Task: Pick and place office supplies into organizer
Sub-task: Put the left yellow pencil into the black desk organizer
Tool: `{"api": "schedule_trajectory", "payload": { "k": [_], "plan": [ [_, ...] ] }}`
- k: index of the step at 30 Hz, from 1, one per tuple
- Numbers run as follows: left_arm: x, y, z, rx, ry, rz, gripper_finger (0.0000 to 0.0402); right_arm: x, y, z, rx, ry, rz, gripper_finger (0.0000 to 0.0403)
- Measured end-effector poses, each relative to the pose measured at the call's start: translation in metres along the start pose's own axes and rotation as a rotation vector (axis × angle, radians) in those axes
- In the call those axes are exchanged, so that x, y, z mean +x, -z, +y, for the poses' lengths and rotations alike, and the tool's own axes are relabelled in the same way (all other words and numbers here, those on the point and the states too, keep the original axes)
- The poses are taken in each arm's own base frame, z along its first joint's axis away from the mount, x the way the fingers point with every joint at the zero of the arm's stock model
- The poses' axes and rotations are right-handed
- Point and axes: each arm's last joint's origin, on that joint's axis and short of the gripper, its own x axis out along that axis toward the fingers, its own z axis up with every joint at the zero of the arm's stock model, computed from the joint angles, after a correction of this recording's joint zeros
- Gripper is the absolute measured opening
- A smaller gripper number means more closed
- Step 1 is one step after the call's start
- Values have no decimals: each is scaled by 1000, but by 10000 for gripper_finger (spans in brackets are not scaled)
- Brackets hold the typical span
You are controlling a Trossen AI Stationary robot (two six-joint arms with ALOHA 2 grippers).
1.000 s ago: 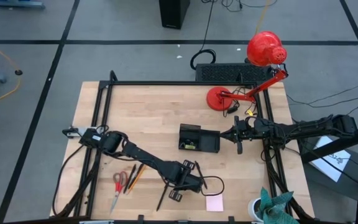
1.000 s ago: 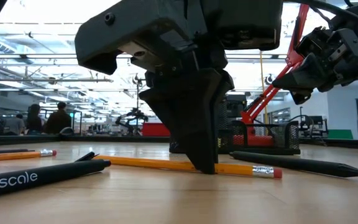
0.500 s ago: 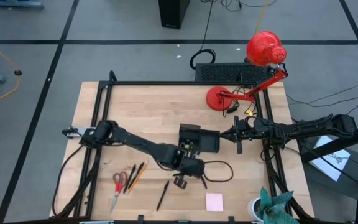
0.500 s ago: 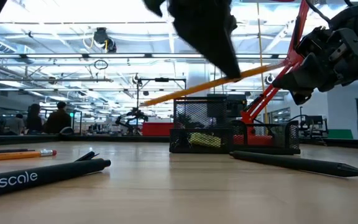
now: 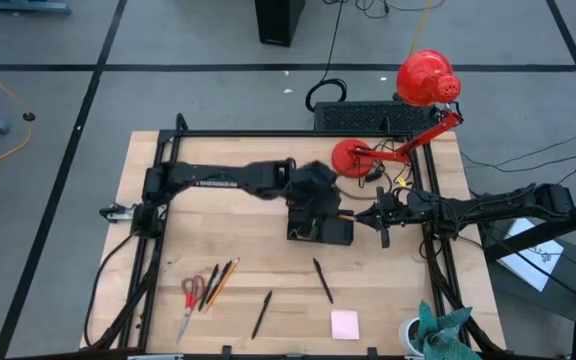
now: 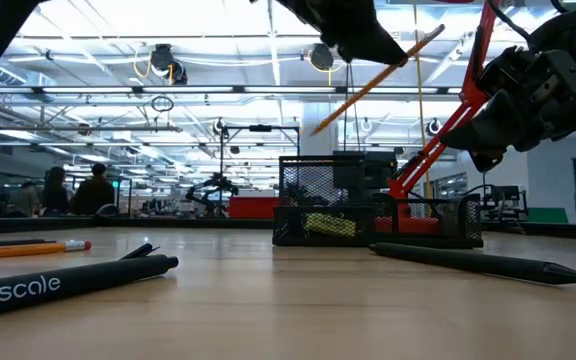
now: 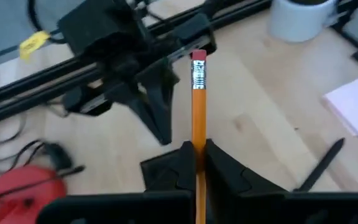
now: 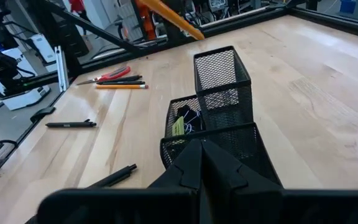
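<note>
My left gripper [image 5: 313, 190] hangs above the organizer [image 5: 319, 222], shut on an orange pencil [image 6: 378, 78]. The organizer is a black mesh tray with a taller section [image 8: 222, 71], and it stands on the table. My right gripper [image 5: 376, 215] sits shut at the organizer's right end. On the near part of the table lie red-handled scissors [image 5: 190, 298], pencils and a pen [image 5: 220, 283], two black pens [image 5: 323, 280] [image 5: 261, 313] and a pink sticky-note pad [image 5: 345, 324]. My left gripper pinches the orange pencil's shaft [image 7: 198, 140] between its two fingers, the pencil lying across them. The eraser end [image 7: 198, 61] sticks out to one side of the fingers. The pencil is lifted clear and tilted above the organizer. My right gripper's shut fingers [image 8: 201, 155] stand at the organizer's low end wall [image 8: 229, 134]; whether they touch it I cannot tell.
A red desk lamp [image 5: 426, 78] has its base [image 5: 353, 158] on the table's far right part. A black slab [image 5: 368, 117] lies beyond the far edge. A white cup with green cloth [image 5: 423, 335] stands at the near right corner. Black frame rails [image 5: 163, 200] border the table.
My left gripper has lifted the orange pencil off the near part of the table. It has carried the pencil up and toward the far edge, to a place above the organizer. The pencil lay flat then and is tilted in the air now. My right arm has kept still.
</note>
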Motion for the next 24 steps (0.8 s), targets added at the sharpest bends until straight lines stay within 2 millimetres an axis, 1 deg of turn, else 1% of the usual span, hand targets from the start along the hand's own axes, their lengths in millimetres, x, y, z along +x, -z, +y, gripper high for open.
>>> {"api": "schedule_trajectory", "payload": {
  "k": [4, 7, 11, 17, 24],
  "plan": [
    [-4, 4, 21, -21, 55, -104, 5, 0, 2, 0, 1, 4, 16, 4],
    [-9, 4, 30, -13, 60, -135, 9, 0, 3, -1, 1, 8, 31, 4],
    [0, 17, 30, 4, 68, -121, 17, 0, 4, -1, 0, 10, 36, 4],
    [13, 37, 33, -13, 94, -163, 5, 0, 5, -1, 12, 15, 55, 4],
    [24, 64, 35, -49, 84, -167, 21, 0, 5, -1, 18, 15, 56, 4]
  ]
}}
